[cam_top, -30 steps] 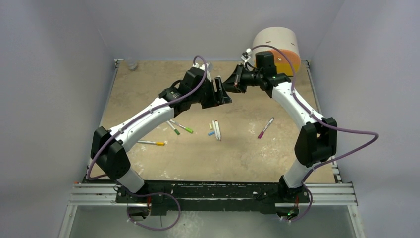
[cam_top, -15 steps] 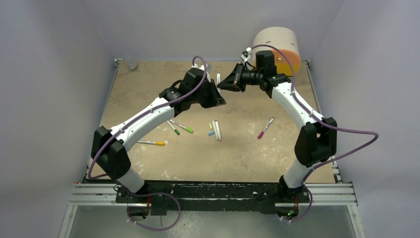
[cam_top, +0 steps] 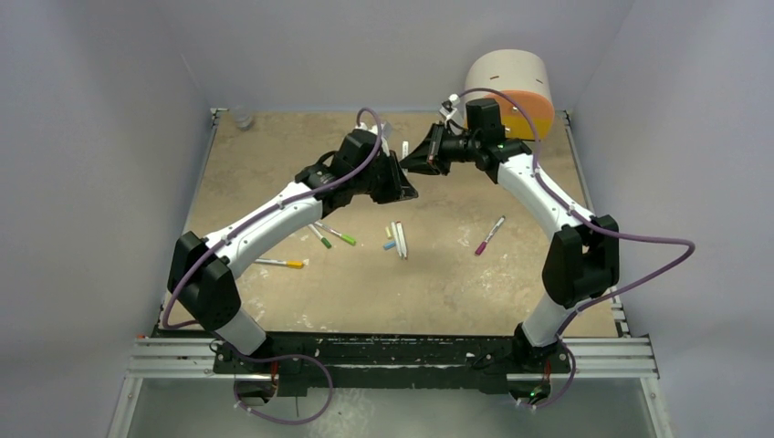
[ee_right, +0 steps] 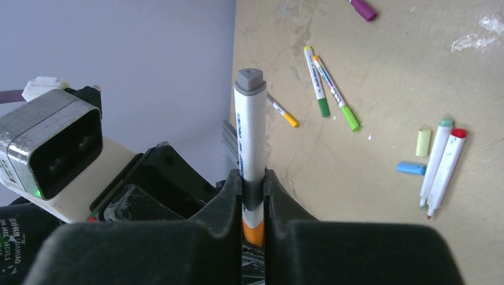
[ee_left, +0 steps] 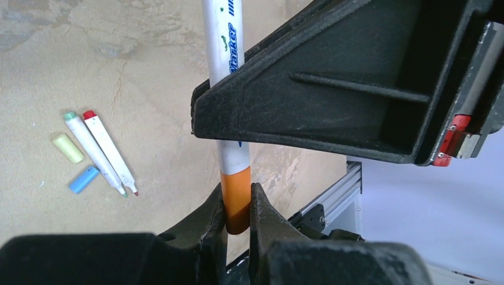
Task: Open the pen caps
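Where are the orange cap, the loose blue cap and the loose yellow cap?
orange cap (ee_left: pixel 236 199): left wrist view, middle of its visible side.
loose blue cap (ee_left: pixel 83 179): left wrist view, middle of its side.
loose yellow cap (ee_left: pixel 68 148): left wrist view, middle of its side.

White pen (ee_left: pixel 222 35), orange cap (ee_left: pixel 236 199), mottled tan table (ee_left: pixel 119 71).

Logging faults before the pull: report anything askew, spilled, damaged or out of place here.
Nothing stands out. The left gripper clamps the orange cap and the right gripper the white barrel of one pen. The loose yellow cap and blue cap lie beside two uncapped pens; no damage visible.
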Robot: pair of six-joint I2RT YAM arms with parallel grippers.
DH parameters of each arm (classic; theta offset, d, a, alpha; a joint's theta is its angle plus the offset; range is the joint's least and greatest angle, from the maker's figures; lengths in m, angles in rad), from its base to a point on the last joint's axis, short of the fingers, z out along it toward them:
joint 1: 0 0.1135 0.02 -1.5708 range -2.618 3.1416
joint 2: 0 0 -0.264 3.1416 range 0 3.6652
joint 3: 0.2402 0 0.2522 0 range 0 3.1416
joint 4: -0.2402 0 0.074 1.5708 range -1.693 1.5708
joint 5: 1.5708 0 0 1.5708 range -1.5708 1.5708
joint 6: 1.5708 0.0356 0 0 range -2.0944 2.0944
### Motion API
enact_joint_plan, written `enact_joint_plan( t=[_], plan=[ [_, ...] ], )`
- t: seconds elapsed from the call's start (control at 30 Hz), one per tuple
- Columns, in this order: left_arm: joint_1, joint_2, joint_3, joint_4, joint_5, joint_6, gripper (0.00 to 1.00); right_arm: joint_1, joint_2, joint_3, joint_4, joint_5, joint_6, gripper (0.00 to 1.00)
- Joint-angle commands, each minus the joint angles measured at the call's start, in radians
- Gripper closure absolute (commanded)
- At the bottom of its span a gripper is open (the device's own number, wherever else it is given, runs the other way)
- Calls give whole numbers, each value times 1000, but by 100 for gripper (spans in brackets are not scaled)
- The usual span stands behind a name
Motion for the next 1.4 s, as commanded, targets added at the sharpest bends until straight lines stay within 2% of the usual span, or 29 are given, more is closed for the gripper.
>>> enact_joint_plan(
  t=[0.0, 0.13, 0.2, 0.33, 0.5, 0.63, 0.77, 0.93, 1.07, 1.17, 1.37],
  plan=[
    [-3, -38, -6, 65, 19, -21, 100, 9, -58, 5, -13, -14, -14, 99],
    [-7, -40, -5, 47, 78, -19, 100, -5, -25, 38, -33, -35, -6, 100],
    [-22, -63, -9, 5, 102, 2, 100, -41, 22, 110, -57, -37, -21, 100],
    [-91, -154, -74, -105, 119, 37, 100, -132, 174, 353, -126, -42, -39, 100],
    [-147, -322, -222, -140, 121, -20, 100, -197, 352, 711, -229, -49, -36, 100],
    [-148, -402, -238, -232, 50, -16, 100, -198, 408, 811, -270, -25, -54, 100],
    [-148, -372, -189, -312, -63, -3, 100, -169, 329, 647, -354, 26, -224, 100],
    [-143, -252, -107, -363, -183, -7, 100, -102, 131, 266, -445, 230, -440, 100],
    [-120, -149, -40, -375, -225, -13, 100, -24, 6, 30, -424, 361, -489, 100],
    [-86, -119, -21, -381, -247, -11, 100, 7, -44, -93, -378, 391, -481, 100],
    [9, -113, -50, -357, -219, -2, 100, 38, -37, -191, -291, 398, -479, 100]
  ],
)
